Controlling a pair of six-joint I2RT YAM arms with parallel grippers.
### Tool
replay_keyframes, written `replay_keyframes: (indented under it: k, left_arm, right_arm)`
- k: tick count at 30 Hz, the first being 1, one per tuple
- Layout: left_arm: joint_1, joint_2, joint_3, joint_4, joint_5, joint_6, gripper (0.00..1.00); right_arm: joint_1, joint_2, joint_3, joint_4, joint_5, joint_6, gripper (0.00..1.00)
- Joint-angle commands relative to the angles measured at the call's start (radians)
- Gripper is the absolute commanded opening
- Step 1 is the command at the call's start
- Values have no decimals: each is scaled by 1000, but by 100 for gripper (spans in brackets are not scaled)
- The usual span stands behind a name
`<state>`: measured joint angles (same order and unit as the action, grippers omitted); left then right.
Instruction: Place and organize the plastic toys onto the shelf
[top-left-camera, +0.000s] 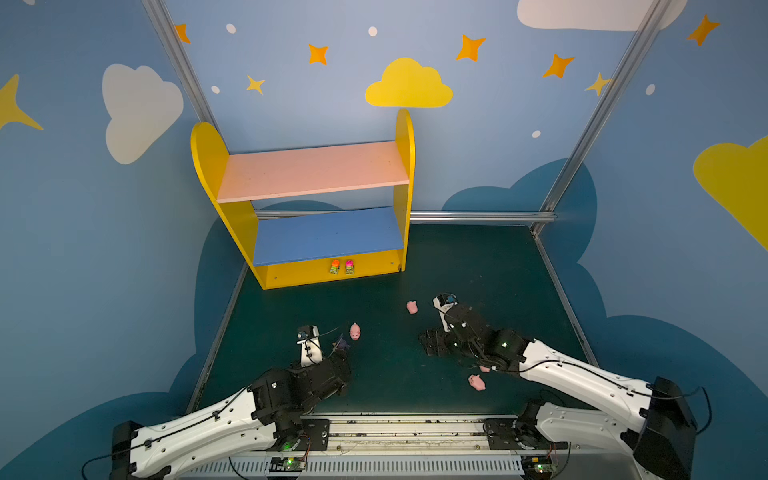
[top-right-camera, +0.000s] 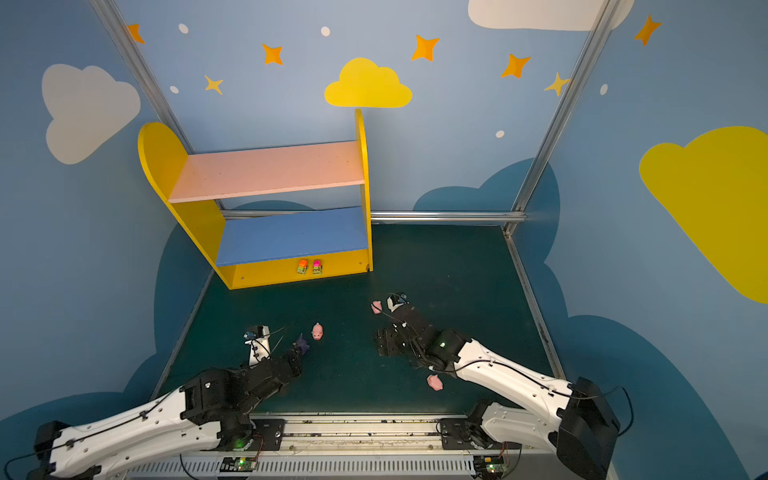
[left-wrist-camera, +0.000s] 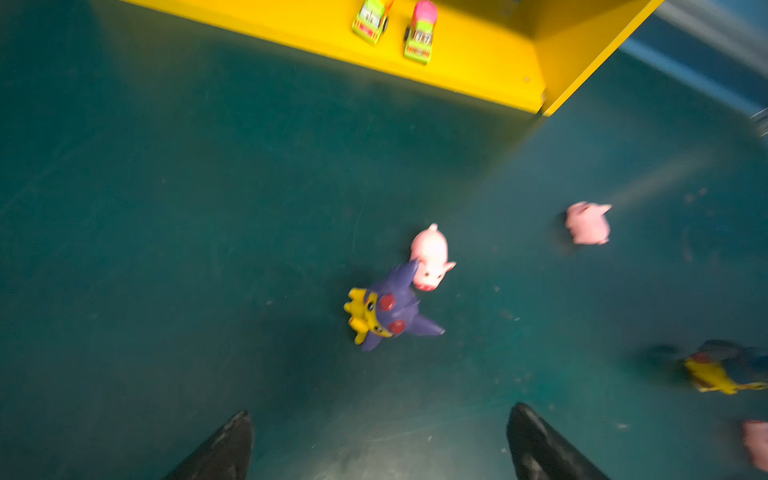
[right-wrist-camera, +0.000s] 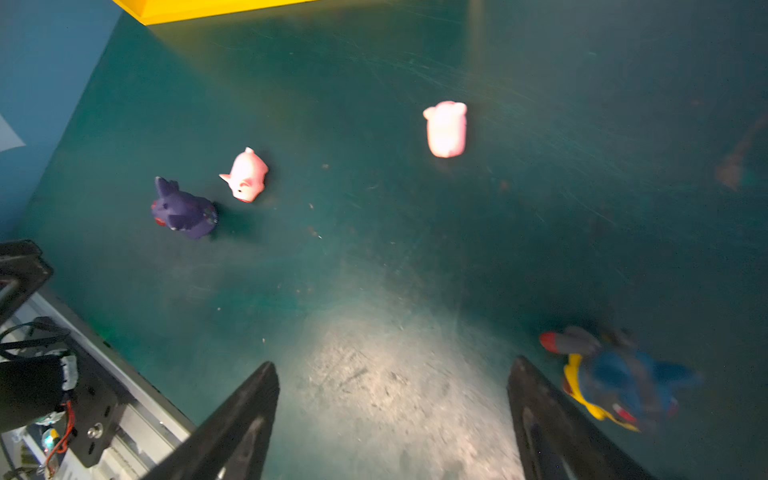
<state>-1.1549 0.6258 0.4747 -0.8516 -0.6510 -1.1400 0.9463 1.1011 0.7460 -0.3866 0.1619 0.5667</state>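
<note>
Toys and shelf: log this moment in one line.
cars: on shelf base | pigs, figurines: on mat | left gripper: open, empty | right gripper: open, empty

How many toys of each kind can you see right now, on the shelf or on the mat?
Cars: 2, on the shelf's yellow base.
Pink pigs: 4, on the mat; one is just a pink sliver under the right arm.
Hooded figurines: 2, one purple, one blue, on the mat.
Total: 8.
</note>
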Motion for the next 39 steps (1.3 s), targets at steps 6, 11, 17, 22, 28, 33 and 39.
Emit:
replay_keyframes:
  k: [6,11,17,22,28,33,39]
  left_arm:
    - [21,59,15,27,-89,44,94]
    - [231,-8,-6,114,73,228,94]
    - [440,-19,-23,189,246,361,93]
    - [472,64,-9,248,282,409,94]
    - [472,69,-27,262,314,408,91]
    - [469,40,-47,229,360,319,80]
    - [464,-55,-156,286,400,257,70]
  right_arm:
    - [27,19,65,-153,83,55,85]
    - [39,46,102,-210,141,109,85]
    - [53,9,86,-251,155,132,85]
    - [44,-12,94,-233,118,80,85]
    - [-2,15,136,-199,-5,10,85]
    - [-28,-4,112,-159,-62,-14,85]
    - [-75,-69,61,-134,-119,-28,85]
